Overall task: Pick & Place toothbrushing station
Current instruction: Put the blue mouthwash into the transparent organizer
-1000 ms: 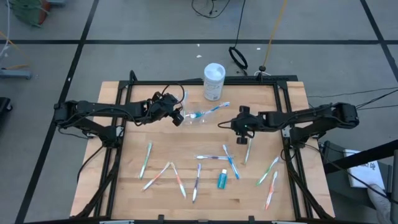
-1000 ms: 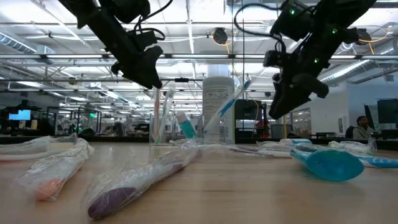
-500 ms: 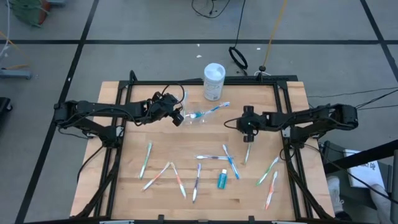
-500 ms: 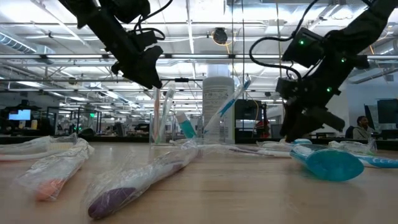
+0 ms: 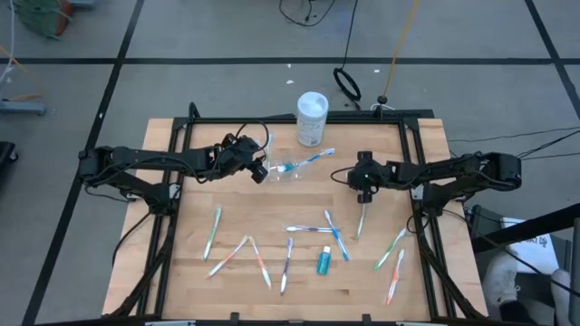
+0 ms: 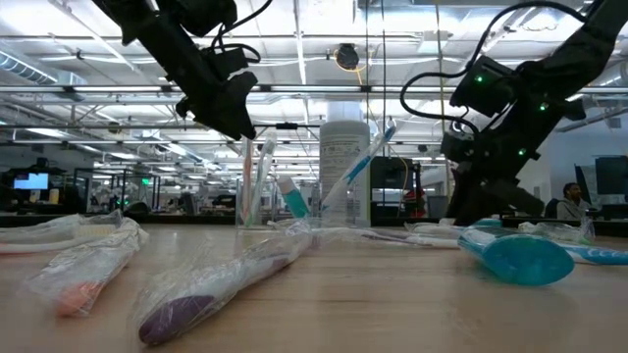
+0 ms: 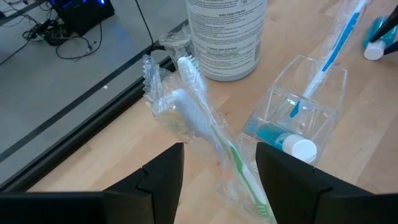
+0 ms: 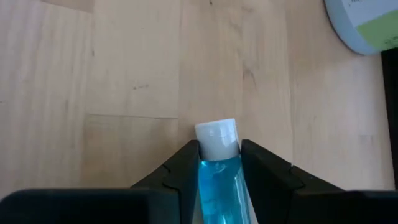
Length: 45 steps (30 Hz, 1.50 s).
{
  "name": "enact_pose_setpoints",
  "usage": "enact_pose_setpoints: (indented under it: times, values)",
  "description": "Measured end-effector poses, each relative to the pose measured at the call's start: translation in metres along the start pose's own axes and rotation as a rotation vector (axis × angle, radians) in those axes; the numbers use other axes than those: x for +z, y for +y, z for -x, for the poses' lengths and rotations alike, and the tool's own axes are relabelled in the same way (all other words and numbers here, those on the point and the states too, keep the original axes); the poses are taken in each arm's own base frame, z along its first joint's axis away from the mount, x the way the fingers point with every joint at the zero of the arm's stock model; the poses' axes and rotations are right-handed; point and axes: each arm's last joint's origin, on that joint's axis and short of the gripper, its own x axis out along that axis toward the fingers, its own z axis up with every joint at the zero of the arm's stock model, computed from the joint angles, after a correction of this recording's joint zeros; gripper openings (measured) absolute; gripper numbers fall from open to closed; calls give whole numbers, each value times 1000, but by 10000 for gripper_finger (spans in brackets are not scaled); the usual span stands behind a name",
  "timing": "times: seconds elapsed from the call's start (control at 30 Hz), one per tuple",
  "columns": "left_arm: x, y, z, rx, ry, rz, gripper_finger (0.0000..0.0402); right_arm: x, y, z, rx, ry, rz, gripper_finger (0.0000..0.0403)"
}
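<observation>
The right wrist view gives a detail that no other view resolves: a teal-blue toothpaste tube (image 8: 217, 186) with a white cap (image 8: 217, 138) appears in view between the two dark fingers (image 8: 181, 169) of the right gripper (image 8: 217, 163), the cap projecting just past the fingertips. The fingers are partly open and not gripping the tube, which lies beyond them on the worktop. In the high view this gripper (image 5: 362, 186) is seen only as a dark mass low over the worktop (image 5: 272, 208), and the tube is not distinguishable.

The left wrist view shows the left gripper (image 7: 219, 163) with its fingers spread wide; a wrapped green-handled toothbrush (image 7: 208, 134) runs through the gap between them. No contact with either finger can be confirmed. Just beyond the fingertips stands the clear plastic cup (image 7: 301, 99), containing a blue toothbrush (image 7: 336, 40) and a second toothpaste tube (image 7: 283, 138). Beside the cup stands a white tub (image 7: 225, 37).

The low view shows the left gripper (image 6: 231, 108) held above the cup (image 6: 285, 201).
</observation>
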Motion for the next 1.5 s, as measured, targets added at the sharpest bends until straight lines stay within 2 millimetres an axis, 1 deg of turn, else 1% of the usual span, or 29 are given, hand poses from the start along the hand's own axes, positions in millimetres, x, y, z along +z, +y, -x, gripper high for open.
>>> enact_pose_setpoints:
  times: [0.2,0.43,0.6,0.83,0.9,0.97,1.07,1.13,1.2,1.33,1.5]
  values:
    - [0,0,0,0,0,0,207,3,-1,-1,101,-103,-19,94]
    - [0,0,0,0,0,0,207,4,-2,-1,92,-108,-15,70]
    - [0,0,0,0,0,0,207,9,-1,0,80,-162,9,57]
    - [0,0,0,0,0,0,207,10,-1,0,100,-179,-53,45]
    - [0,0,0,0,0,0,207,13,-2,1,95,-209,-107,49]
    - [0,0,0,0,0,0,207,20,-4,2,118,-289,-148,58]
    - [0,0,0,0,0,0,207,30,-6,6,165,-426,-146,75]
    - [0,0,0,-1,0,0,207,33,-7,7,173,-471,-146,89]
    - [0,0,0,-13,3,0,207,32,-7,7,179,-465,-145,103]
    - [0,-1,0,-44,12,0,207,25,-3,4,186,-381,-117,125]
    - [0,-1,0,-44,12,-7,207,17,-1,2,154,-271,-91,132]
